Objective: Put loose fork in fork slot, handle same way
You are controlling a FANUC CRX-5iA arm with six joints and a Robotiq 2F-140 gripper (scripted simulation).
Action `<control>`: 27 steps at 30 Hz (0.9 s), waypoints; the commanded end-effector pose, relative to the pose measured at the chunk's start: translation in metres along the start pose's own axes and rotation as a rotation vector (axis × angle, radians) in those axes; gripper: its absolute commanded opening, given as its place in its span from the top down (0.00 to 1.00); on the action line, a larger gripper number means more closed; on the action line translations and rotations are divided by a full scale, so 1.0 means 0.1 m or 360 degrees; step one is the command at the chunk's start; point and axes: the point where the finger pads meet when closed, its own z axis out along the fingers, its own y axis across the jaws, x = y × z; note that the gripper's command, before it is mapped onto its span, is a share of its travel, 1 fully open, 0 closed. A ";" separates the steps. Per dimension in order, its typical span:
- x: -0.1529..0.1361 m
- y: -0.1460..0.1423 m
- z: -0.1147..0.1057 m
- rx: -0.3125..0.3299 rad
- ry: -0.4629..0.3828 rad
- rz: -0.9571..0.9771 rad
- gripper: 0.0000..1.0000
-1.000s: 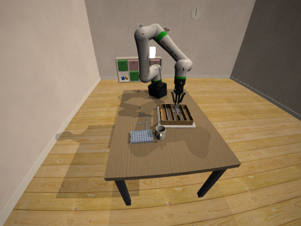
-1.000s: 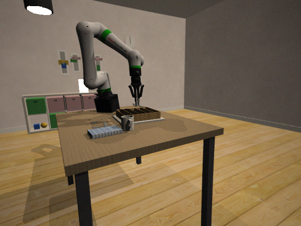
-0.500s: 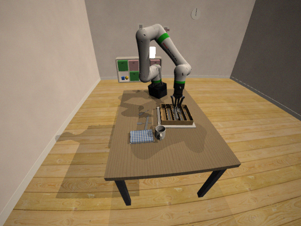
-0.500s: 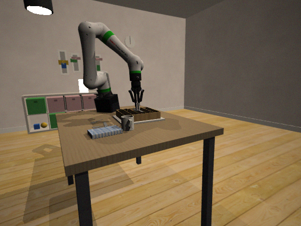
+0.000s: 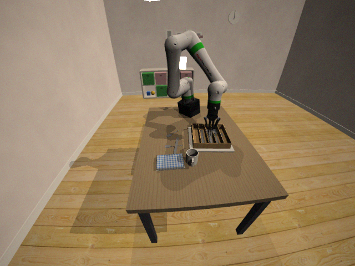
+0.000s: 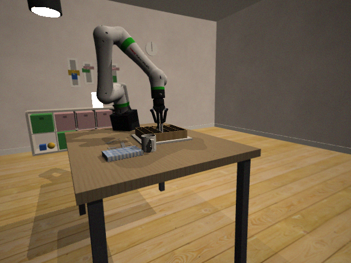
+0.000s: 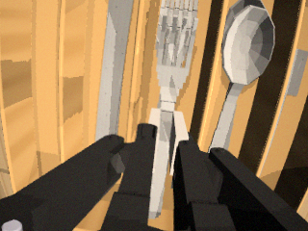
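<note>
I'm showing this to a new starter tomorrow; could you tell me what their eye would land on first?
Probably the white arm with green bands, bent down over the wooden cutlery tray at the table's far end. Its gripper is shut on a fork held above the forks' slot, between a knife and a spoon.
</note>
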 end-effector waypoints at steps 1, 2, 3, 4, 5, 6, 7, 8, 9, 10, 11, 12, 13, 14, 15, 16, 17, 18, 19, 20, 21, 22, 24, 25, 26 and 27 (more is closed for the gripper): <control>0.00 0.00 0.02 0.0000 -0.0001 0.0000 0.98; 0.00 0.00 0.03 0.0000 -0.0001 0.0000 0.98; 0.00 0.00 0.04 0.0000 -0.0001 0.0000 0.98; 0.00 0.00 0.05 0.0000 -0.0001 0.0000 0.98; 0.00 0.00 0.05 0.0000 -0.0001 0.0000 0.98; 0.00 0.00 0.06 0.0000 -0.0001 0.0000 0.98; 0.00 0.00 0.06 0.0000 -0.0001 0.0000 0.98; 0.00 0.00 0.07 0.0000 -0.0001 0.0000 0.98; 0.01 0.00 0.07 0.0000 -0.0001 0.0000 0.98; 0.01 0.00 0.07 0.0000 -0.0001 0.0000 0.98; 0.01 0.00 0.07 0.0000 -0.0001 0.0000 0.98; 0.01 0.00 0.08 0.0000 -0.0001 0.0000 0.98; 0.01 0.00 0.08 0.0000 -0.0001 0.0000 0.98; 0.01 0.00 0.08 0.0000 -0.0001 0.0000 0.98; 0.01 0.00 0.08 0.0000 -0.0001 0.0000 0.98; 0.01 0.00 0.08 0.0000 -0.0001 0.0000 0.98; 0.01 0.00 0.08 0.0000 -0.0001 0.0000 0.98; 0.01 0.00 0.08 0.0000 -0.0001 0.0000 0.98; 0.01 0.00 0.08 0.0000 -0.0001 0.0000 0.98; 0.01 0.00 0.08 0.0000 -0.0001 0.0000 0.98; 0.01 0.00 0.08 0.0000 -0.0001 0.0000 0.98; 0.01 0.00 0.08 0.0000 -0.0001 0.0000 0.98; 0.01 0.00 0.08 0.0000 -0.0001 0.0000 0.98; 0.01 0.00 0.08 0.0000 -0.0001 0.0000 0.98; 0.01 0.00 0.08 0.0000 -0.0001 0.0000 0.98; 0.01 0.00 0.08 0.0000 -0.0001 0.0000 0.98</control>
